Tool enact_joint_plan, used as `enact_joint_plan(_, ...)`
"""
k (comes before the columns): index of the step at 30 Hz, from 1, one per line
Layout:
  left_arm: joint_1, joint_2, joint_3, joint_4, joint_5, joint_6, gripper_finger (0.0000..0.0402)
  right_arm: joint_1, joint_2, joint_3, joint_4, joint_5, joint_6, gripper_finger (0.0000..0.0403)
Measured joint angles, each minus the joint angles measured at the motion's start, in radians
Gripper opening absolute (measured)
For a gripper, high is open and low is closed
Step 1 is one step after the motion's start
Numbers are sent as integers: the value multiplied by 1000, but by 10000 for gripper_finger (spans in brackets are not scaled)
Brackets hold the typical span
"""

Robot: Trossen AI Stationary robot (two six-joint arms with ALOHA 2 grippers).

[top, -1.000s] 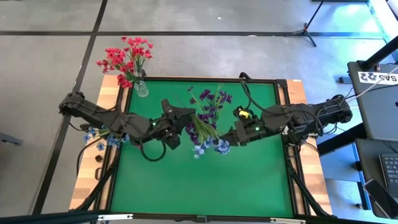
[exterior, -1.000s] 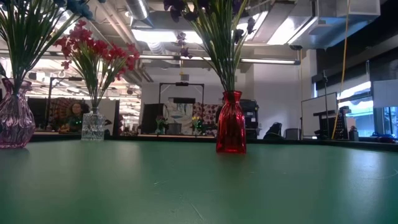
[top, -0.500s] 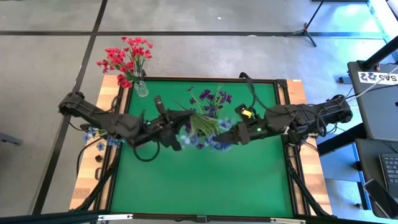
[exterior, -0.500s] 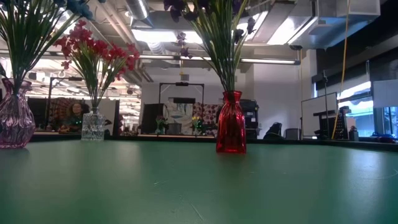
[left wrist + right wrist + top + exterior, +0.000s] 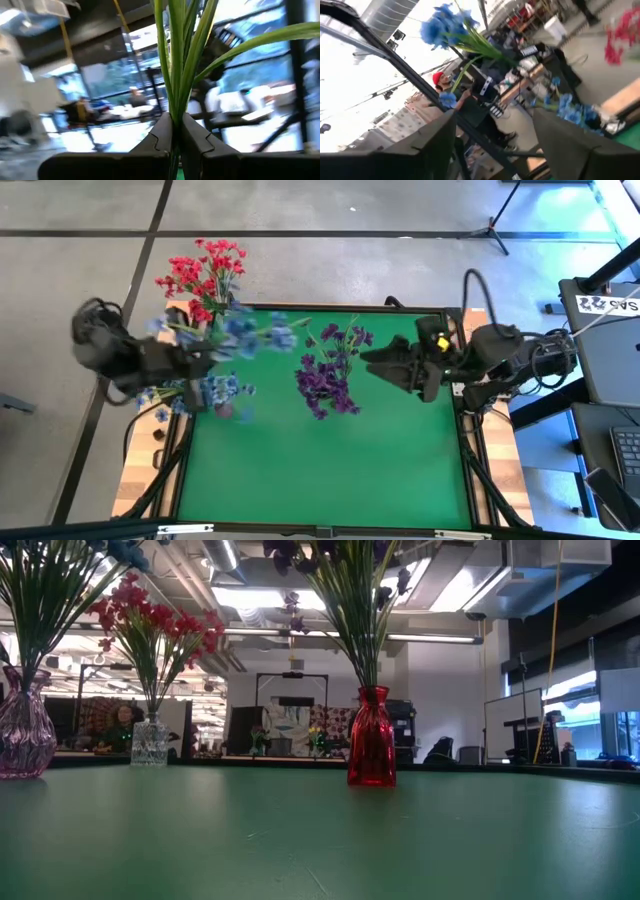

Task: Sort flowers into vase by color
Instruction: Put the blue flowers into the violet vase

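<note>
My left gripper (image 5: 203, 358) (image 5: 176, 120) is over the table's far left part, shut on a light blue flower sprig (image 5: 252, 336). My right gripper (image 5: 372, 362) (image 5: 495, 130) hangs open to the right of the purple flowers (image 5: 328, 370), with nothing between its fingers. The purple flowers stand in a red vase (image 5: 371, 745). The red-pink flowers (image 5: 205, 275) are in a clear vase (image 5: 150, 740) at the far left corner. More blue blossoms (image 5: 158, 398) rise from a pink-purple vase (image 5: 20, 735) at the left edge. My left gripper pinches the sprig's bundle of thin green stems (image 5: 174, 100) between its two fingers. The fingers come about level from the table's left side. The sprig is lifted clear of the table, and its blue blossoms (image 5: 262, 334) reach out toward the table's right.
The green mat (image 5: 330, 470) shows bare over its near half. A wooden border (image 5: 140, 470) runs along the table's left edge. A desk with equipment (image 5: 610, 330) stands beyond the right edge. In the low view, a person sits far behind the table (image 5: 120, 725).
My left gripper shut on the blue sprig's stems beside the purple flowers, then swung up and toward the table's far left with it, rolling as it went. My right gripper opened, let go of the sprig and drew back toward the right edge.
</note>
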Motion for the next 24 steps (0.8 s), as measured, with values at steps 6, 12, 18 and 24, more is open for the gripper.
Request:
enact_joint_plan(6,-134,-100,0,-158,96,-206,9,0,-33,0,9,-8,-204,273)
enact_joint_plan(12,-214,-127,0,-198,221,-287,9,0,-51,0,-53,34,-291,273)
enact_joint_plan(18,-241,-127,-30,-199,318,-334,9,2,-50,-20,-75,29,-309,273)
enact_joint_plan(24,-240,-132,-177,-23,417,-386,10,2,-48,-60,-76,-54,-312,273)
